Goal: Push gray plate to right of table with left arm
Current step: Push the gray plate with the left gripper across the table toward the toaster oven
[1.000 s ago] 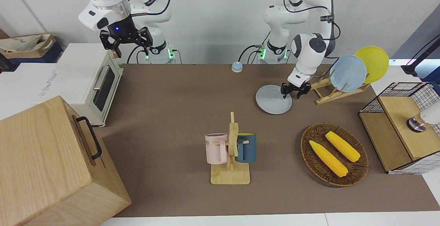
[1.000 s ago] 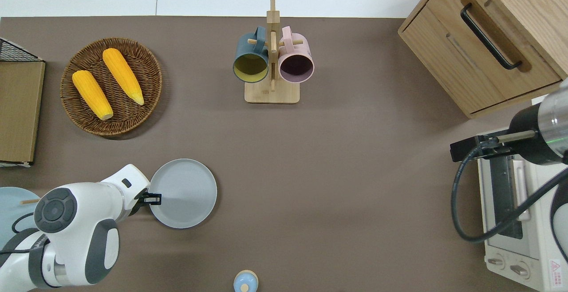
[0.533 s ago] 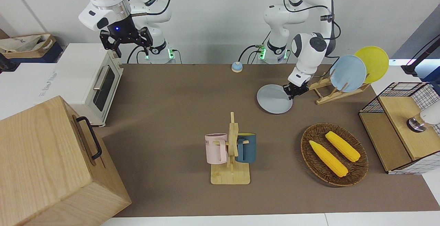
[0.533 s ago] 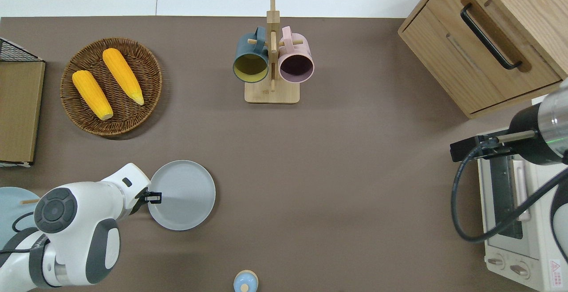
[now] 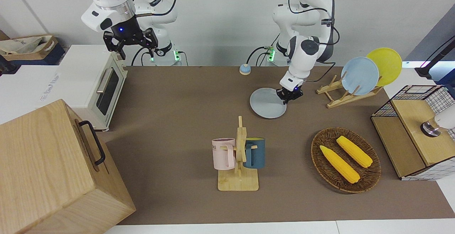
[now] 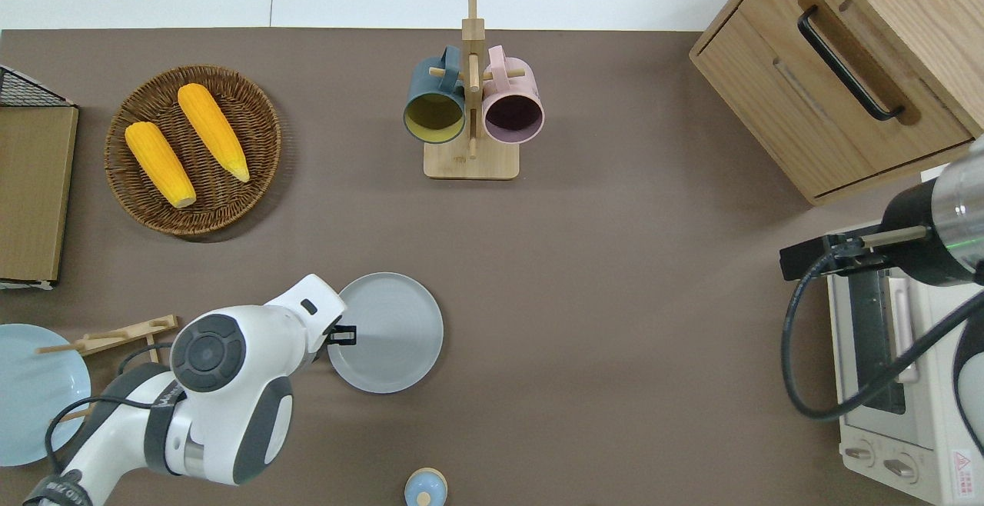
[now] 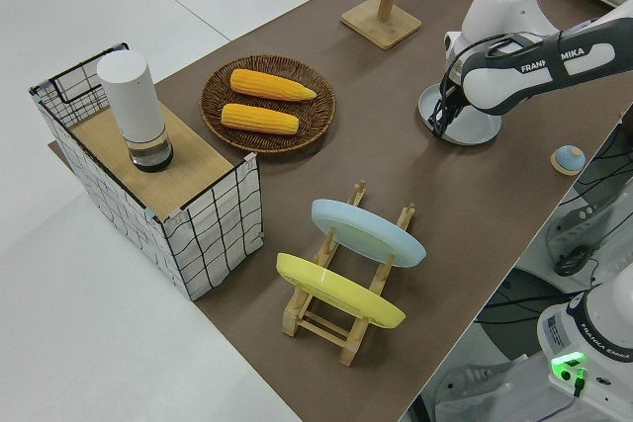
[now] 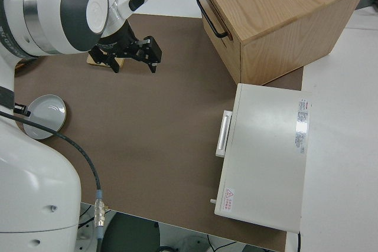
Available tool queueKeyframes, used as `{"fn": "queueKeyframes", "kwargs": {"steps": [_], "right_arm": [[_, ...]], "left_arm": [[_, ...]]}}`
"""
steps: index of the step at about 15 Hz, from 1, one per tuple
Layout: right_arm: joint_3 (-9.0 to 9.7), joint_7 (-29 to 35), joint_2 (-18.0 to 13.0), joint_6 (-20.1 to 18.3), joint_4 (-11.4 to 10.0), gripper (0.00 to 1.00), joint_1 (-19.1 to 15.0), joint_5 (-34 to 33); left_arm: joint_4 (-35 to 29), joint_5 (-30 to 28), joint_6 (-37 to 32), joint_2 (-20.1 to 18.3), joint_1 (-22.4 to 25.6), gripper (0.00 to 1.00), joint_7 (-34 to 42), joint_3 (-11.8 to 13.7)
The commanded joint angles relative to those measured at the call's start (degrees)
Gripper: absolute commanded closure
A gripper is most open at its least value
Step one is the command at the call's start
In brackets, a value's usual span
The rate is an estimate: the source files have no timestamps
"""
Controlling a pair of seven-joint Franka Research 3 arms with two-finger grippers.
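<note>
Your left gripper [image 6: 344, 334] sits low at the 9 o'clock edge of the gray plate [image 6: 388, 333] in the overhead view, its fingers drawn close together with the plate's rim pinched between them. The plate lies flat on the table [image 6: 615, 298], at about 7 o'clock from the mug stand [image 6: 470, 137] and nearer to the robots. Your right gripper [image 5: 130, 42] is parked with its fingers spread apart and empty.

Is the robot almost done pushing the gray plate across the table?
Not yet. The left claw is low against the gray plate's rim on the left arm's side, pushing. The plate sits near the middle of the table, with lots of brown table left before the toaster oven.
</note>
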Motion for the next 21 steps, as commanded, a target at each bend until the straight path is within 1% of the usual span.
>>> {"fn": "queueKeyframes", "kwargs": {"steps": [1, 2, 3, 6, 8, 10, 12, 16, 18, 21], "right_arm": [[0.32, -0.1, -0.4, -0.7, 0.1, 0.017, -0.6, 0.5], [0.23, -0.1, -0.4, -0.7, 0.1, 0.017, -0.6, 0.5], [0.23, -0.1, -0.4, -0.7, 0.0, 0.017, -0.6, 0.5], [0.23, -0.1, -0.4, -0.7, 0.1, 0.017, -0.6, 0.5], [0.32, -0.1, -0.4, -0.7, 0.0, 0.017, -0.6, 0.5], [0.32, -0.1, -0.4, -0.7, 0.0, 0.017, -0.6, 0.5], [0.23, -0.1, -0.4, -0.7, 0.0, 0.017, -0.6, 0.5], [0.32, -0.1, -0.4, -0.7, 0.0, 0.017, -0.6, 0.5], [0.32, -0.1, -0.4, -0.7, 0.1, 0.017, -0.6, 0.5], [0.32, -0.1, -0.4, -0.7, 0.0, 0.017, -0.6, 0.5]], "left_arm": [[6.2, -0.9, 1.2, 8.5, -8.5, 1.00, -10.0, -0.1], [7.5, -0.9, 1.2, 9.6, -10.2, 1.00, -12.2, -0.2], [9.5, -0.9, 1.2, 11.2, -12.9, 1.00, -15.7, -0.4], [13.9, -0.9, 1.2, 14.8, -18.0, 1.00, -23.0, -0.8], [17.8, -0.9, 1.2, 17.3, -22.2, 1.00, -29.9, -1.3], [21.2, -0.8, 1.1, 19.6, -25.5, 1.00, -34.6, -1.4], [23.5, -0.7, 1.0, 21.0, -27.6, 1.00, -37.6, -1.3], [29.6, -0.1, 0.7, 25.3, -31.7, 1.00, -43.9, -1.3], [32.4, -0.1, 0.4, 27.0, -33.1, 1.00, -45.6, -1.3], [33.7, -0.1, 0.3, 27.4, -34.3, 1.00, -46.5, -1.3]]}}
